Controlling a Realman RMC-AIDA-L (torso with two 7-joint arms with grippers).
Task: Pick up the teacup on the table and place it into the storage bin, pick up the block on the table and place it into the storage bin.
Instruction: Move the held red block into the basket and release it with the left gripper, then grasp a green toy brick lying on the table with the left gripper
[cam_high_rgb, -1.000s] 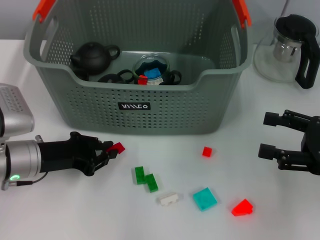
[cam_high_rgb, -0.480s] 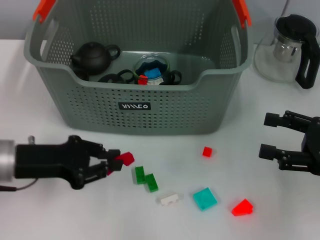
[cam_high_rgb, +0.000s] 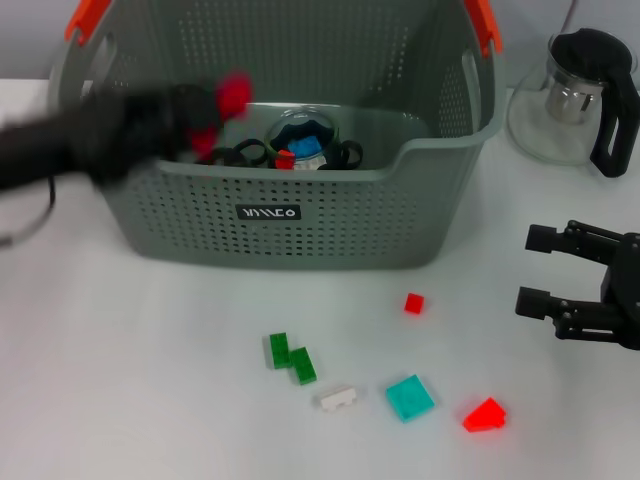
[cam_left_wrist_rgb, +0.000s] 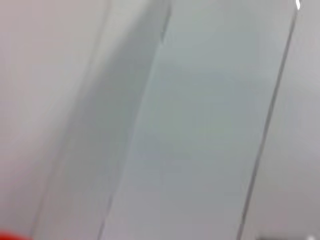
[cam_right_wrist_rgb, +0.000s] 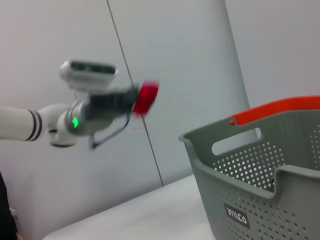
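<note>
raised high in front of the storage bin (cam_high_rgb: 300, 190), near its left end, the left gripper (cam_high_rgb: 205, 115) grips a red block (cam_high_rgb: 234, 93), mid-carry; next it needs bringing over and letting go inside. the right gripper (cam_high_rgb: 545, 270), fingers spread, waits beside the bin's right end.

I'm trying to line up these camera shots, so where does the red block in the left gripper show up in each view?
Head view: the red block is upper left, held by the left gripper in front of the storage bin.
Left wrist view: only a red sliver at the bottom corner, cannot tell.
Right wrist view: red block left of centre, raised beside the bin.
Shared landmark: the bin's orange-red handle.
</note>
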